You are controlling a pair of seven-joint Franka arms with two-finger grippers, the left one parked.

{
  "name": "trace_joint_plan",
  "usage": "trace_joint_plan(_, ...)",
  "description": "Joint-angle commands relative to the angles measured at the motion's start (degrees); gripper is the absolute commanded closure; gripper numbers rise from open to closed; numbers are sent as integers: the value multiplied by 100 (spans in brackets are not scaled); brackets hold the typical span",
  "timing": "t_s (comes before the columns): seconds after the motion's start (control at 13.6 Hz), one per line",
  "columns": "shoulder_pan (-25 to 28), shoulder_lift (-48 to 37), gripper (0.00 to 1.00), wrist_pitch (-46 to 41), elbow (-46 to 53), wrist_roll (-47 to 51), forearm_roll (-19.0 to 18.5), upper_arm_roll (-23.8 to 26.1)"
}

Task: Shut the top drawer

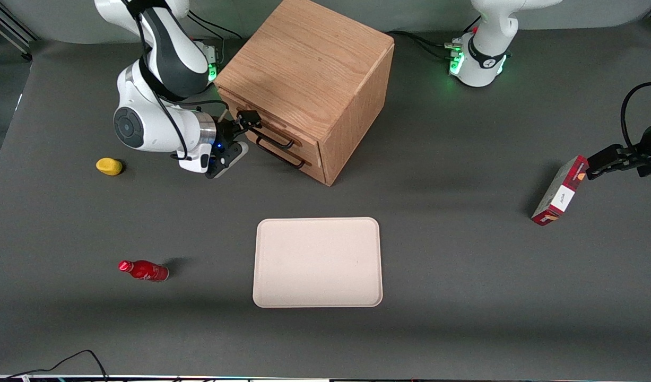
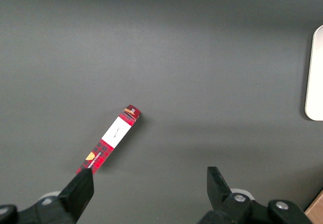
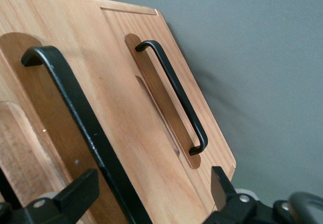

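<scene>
The oak cabinet point(image 1: 309, 69) stands near the working arm's base, its drawer fronts turned toward that arm. The top drawer point(image 1: 283, 132) sits just under the cabinet top, and its front looks almost flush with the cabinet. My right gripper point(image 1: 246, 119) is at that drawer's front, fingers open. In the right wrist view the gripper point(image 3: 149, 191) straddles the top drawer's black bar handle point(image 3: 86, 123) without clamping it. The light-wood drawer front point(image 3: 75, 42) fills the view close up. The lower drawer's handle point(image 3: 174, 90) shows beside it.
A beige tray point(image 1: 317, 262) lies nearer the front camera than the cabinet. A red bottle point(image 1: 144, 270) and a yellow object point(image 1: 109, 166) lie toward the working arm's end. A red box point(image 1: 560, 191) stands toward the parked arm's end and also shows in the left wrist view point(image 2: 111, 139).
</scene>
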Motion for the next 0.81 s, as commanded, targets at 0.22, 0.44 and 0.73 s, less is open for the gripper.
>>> trace_joint_plan(0.22, -89, 20, 0, -109, 298, 114, -8, 135)
trace_joint_plan(0.44, -133, 196, 0, -573, 1220, 140, -597, 65)
trace_joint_plan(0.73, -160, 171, 0, -1469, 2372, 245, -1054, -155)
